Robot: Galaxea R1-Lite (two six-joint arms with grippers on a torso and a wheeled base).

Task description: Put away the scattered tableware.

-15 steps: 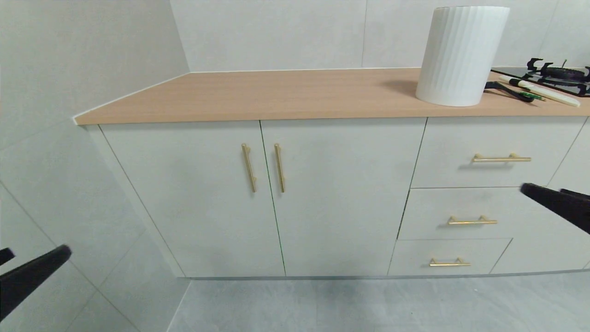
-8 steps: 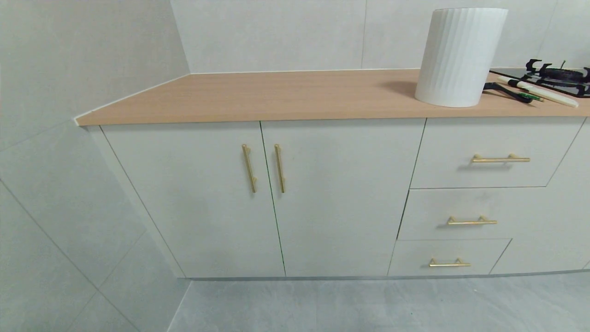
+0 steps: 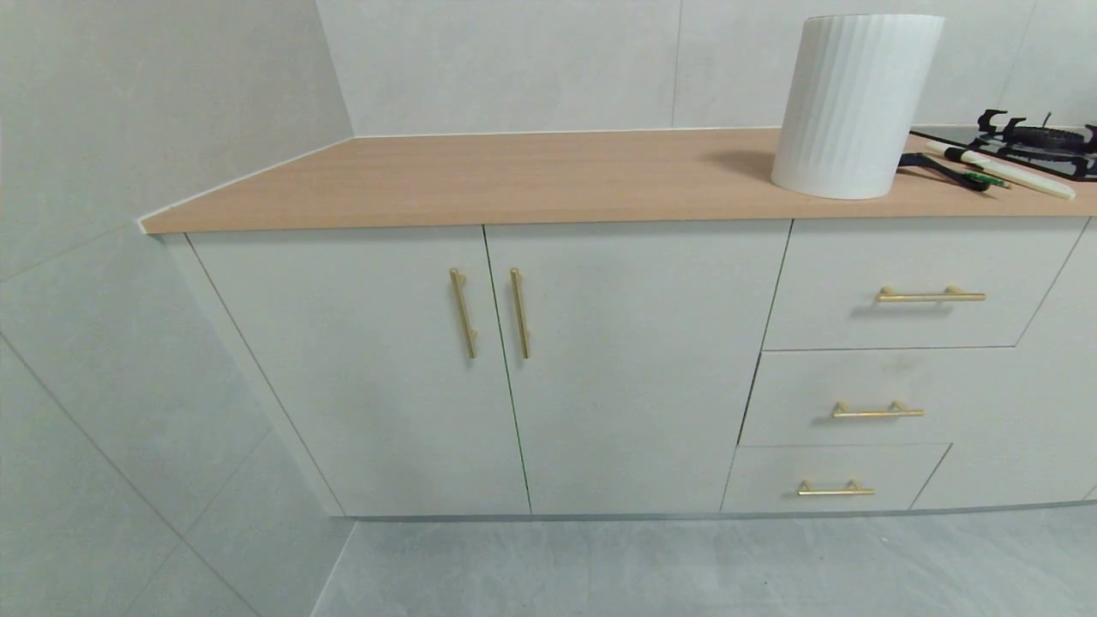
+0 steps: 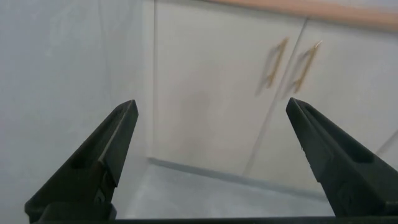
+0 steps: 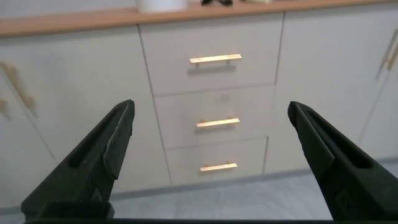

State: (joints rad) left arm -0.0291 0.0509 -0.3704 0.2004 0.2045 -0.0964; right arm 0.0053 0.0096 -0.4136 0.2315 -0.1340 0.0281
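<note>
Your left tool gapes empty at the cupboard doors. Your right tool, equally wide and empty, faces the drawers. The utensils lie lengthwise left-to-right on the tabletop, just right of the white canister, above and nearest your right arm.

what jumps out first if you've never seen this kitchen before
A tall white ribbed container stands at the right of the wooden countertop, with a white-handled utensil lying beside it near the stove grate. Below, two pale cabinet doors with brass handles sit left of three stacked drawers, all closed. The left gripper faces the doors and the right gripper the drawers, jaws wide open.
</note>
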